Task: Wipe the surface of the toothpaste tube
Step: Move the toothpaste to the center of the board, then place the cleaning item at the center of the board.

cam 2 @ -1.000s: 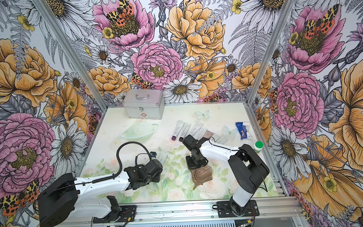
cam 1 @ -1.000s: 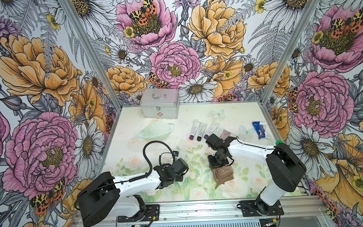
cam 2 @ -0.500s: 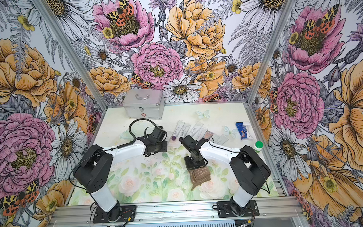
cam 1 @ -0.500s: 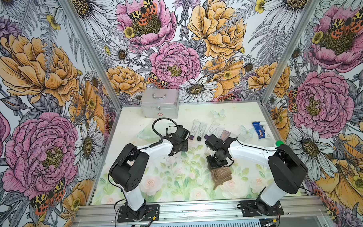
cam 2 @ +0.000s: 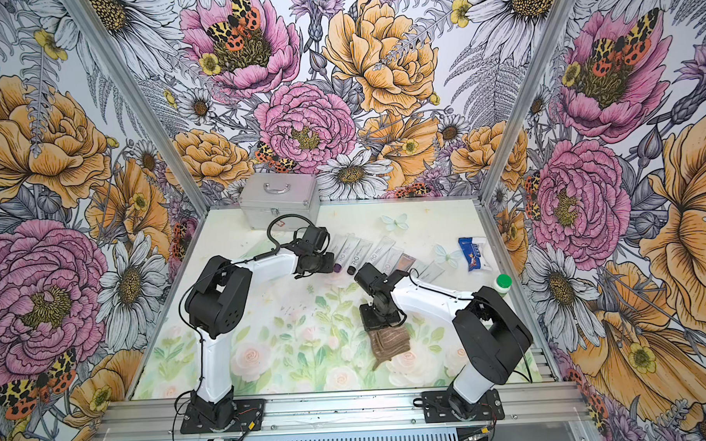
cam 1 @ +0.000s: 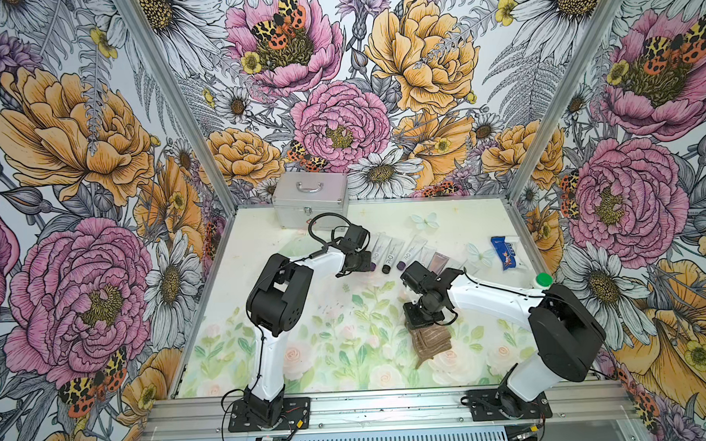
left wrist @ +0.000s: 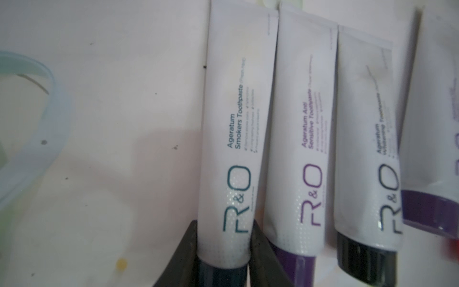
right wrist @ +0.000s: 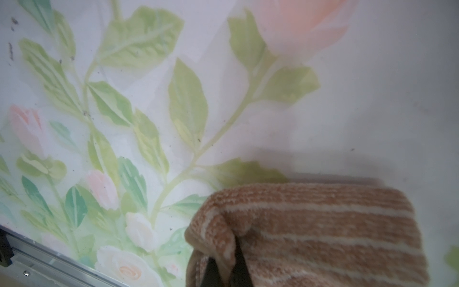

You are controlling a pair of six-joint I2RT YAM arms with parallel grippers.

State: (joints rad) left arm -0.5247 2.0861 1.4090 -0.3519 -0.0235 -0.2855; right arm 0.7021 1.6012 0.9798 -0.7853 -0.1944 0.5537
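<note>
The left gripper (left wrist: 224, 244) is pinching the toothpaste tube (left wrist: 236, 139) just above its dark cap, with one dark finger (left wrist: 183, 253) pressing each side. The tube is lying flat on the table (cam 1: 464, 221), at the left-arm end of a row of similar tubes (left wrist: 298, 149) and near the silver case (cam 1: 310, 200). The right gripper (right wrist: 223, 270) is clamping a folded striped cloth (right wrist: 323, 236). The cloth appears to be touching the table, though the close view is leaving that uncertain.

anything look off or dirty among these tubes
The white black-capped toothpaste tube carries grey smudges near its flat end; the white teal-lettered tube in the left claw looks clean. A white purple-capped tube lies askew over the smudged one's edge.
</note>
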